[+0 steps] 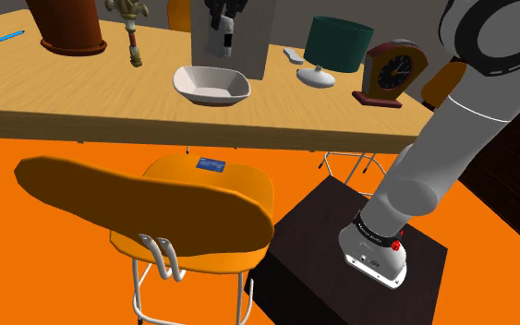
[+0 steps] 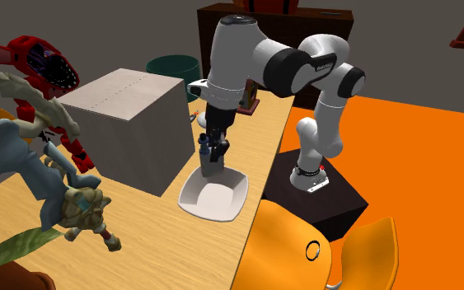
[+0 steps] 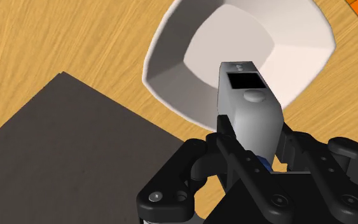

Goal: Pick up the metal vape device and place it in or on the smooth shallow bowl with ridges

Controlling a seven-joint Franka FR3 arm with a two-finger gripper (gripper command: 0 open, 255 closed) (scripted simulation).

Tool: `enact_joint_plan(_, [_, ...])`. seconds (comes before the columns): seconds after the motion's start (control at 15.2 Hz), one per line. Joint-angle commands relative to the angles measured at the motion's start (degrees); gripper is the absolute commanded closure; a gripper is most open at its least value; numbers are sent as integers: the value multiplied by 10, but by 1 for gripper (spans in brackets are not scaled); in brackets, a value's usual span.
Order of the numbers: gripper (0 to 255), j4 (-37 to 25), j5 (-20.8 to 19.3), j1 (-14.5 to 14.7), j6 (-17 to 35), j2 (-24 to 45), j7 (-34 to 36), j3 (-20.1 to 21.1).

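Gripper [image 3: 252, 137]: jaws pinching the grey vape device [image 3: 247, 102], long axis pointing down. Device hangs above the white bowl [image 3: 171, 70], over its inner wall near the rim; in the shoulder view it sits clear of the bowl. Bowl is empty, on the wooden bench [image 2: 139, 222] just beside a grey box [image 2: 127, 123].

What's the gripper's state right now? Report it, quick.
Gripper: closed on the grey vape device, held over the white bowl.
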State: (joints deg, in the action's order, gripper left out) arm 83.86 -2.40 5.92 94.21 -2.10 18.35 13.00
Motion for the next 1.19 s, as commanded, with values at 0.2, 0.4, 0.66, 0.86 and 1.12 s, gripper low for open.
enact_joint_plan(0.2, [255,27,-5,8,32,6,19,9])
enact_joint_plan(0.4, [255,61,-2,7,58,-3,19,8])
enact_joint_plan(0.66, [255,103,0,7,91,-12,19,7])
enact_joint_plan(0.86, [255,126,1,7,110,-16,19,7])
enact_joint_plan(1.12, [255,126,1,7,110,-16,19,7])
